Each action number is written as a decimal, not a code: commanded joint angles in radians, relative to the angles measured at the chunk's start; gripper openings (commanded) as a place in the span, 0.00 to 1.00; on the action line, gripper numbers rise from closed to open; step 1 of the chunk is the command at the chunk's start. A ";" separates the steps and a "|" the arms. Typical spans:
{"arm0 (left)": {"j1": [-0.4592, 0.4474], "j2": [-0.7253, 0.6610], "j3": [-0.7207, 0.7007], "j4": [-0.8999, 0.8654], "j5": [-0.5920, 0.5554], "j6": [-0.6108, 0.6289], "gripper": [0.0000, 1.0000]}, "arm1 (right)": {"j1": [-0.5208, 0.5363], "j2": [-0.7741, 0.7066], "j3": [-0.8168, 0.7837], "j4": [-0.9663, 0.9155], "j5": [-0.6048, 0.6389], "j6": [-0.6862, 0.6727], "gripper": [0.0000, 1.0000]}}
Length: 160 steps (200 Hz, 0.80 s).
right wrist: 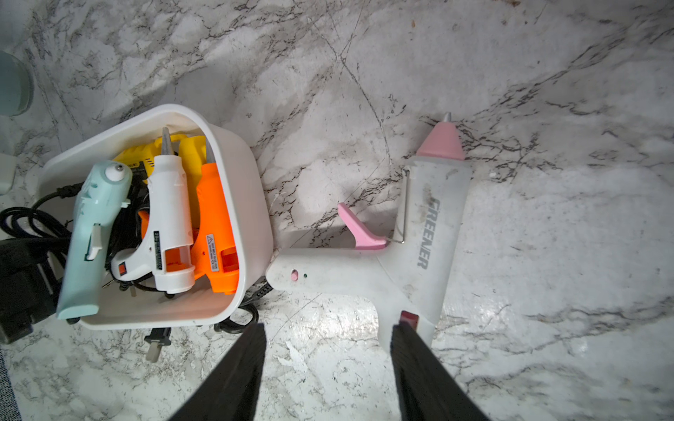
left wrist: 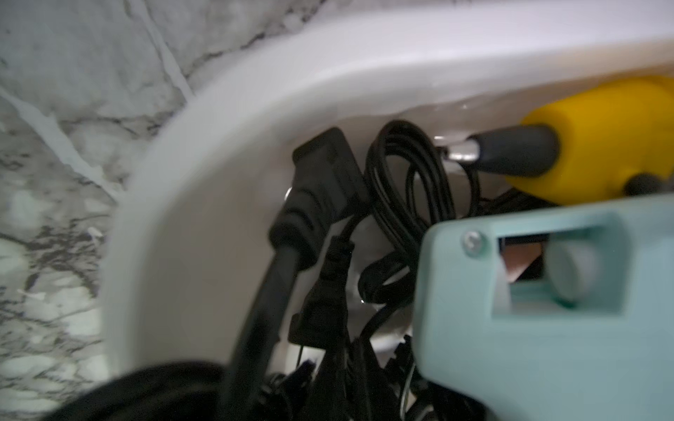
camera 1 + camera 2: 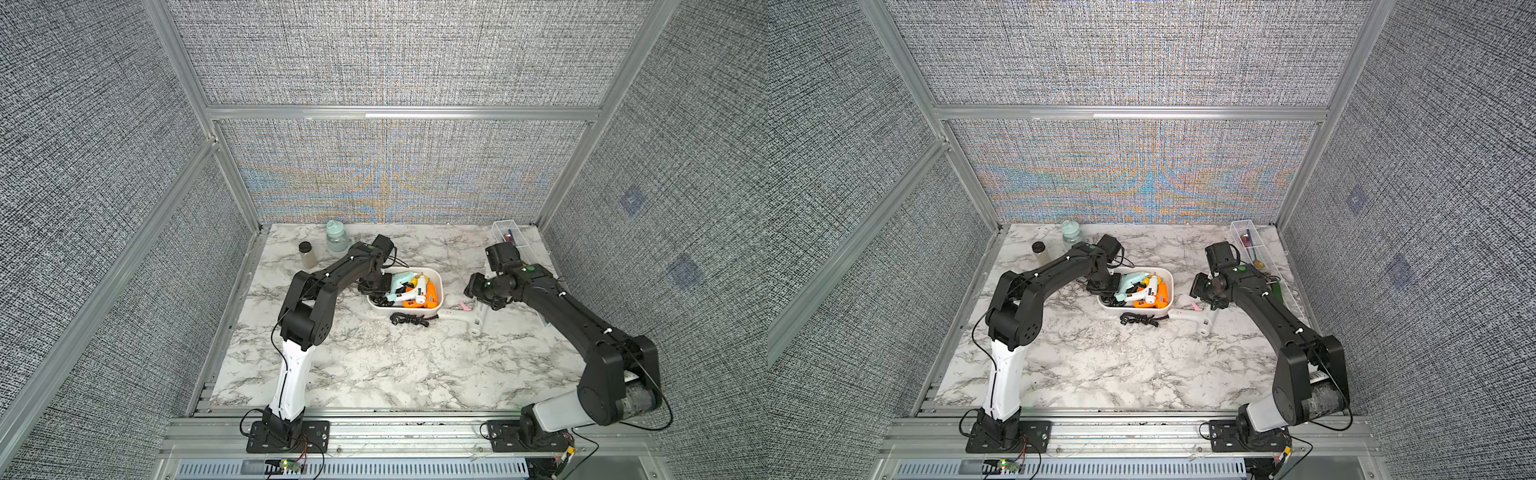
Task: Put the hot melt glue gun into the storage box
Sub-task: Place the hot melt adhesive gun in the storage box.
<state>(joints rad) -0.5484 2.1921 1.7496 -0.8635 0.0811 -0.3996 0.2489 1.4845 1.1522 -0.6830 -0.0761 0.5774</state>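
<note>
The white storage box [image 3: 437, 276] [image 3: 1169, 274] [image 1: 251, 204] holds several small glue guns: mint [image 3: 398, 283] [image 2: 547, 328], white [image 1: 169, 204], orange [image 1: 217, 233] and yellow [image 2: 601, 160]. A large white hot melt glue gun [image 3: 461, 314] [image 3: 1187, 314] [image 1: 426, 233] with a pink tip and trigger lies flat on the table, its handle end touching the box's right wall. My right gripper [image 1: 328, 328] hovers open above the table beside that gun's rear end. My left gripper [image 3: 374, 291] is slightly open and sits low in the box's left end among black cords [image 2: 401, 189]; its fingertips are hidden in the dark.
A black cord bundle [image 3: 409, 320] with its plug [image 1: 157, 340] lies on the table just in front of the box. A black-lidded jar [image 3: 308, 254] and a mint bottle [image 3: 336, 237] stand at the back left. A long clear tray [image 3: 515, 243] runs along the right edge.
</note>
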 commanded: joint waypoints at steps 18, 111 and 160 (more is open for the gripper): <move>-0.026 0.007 0.014 -0.048 0.012 0.005 0.15 | 0.000 0.001 0.009 0.005 -0.002 0.002 0.60; -0.066 -0.088 0.198 -0.216 -0.131 0.047 0.58 | 0.001 -0.002 0.037 -0.004 -0.011 0.004 0.61; -0.019 -0.159 0.135 -0.183 -0.208 0.006 0.44 | 0.003 -0.004 0.026 -0.001 -0.011 0.006 0.61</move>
<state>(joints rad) -0.6041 2.0617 1.9247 -1.0554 -0.0711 -0.3679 0.2497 1.4860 1.1786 -0.6849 -0.0864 0.5808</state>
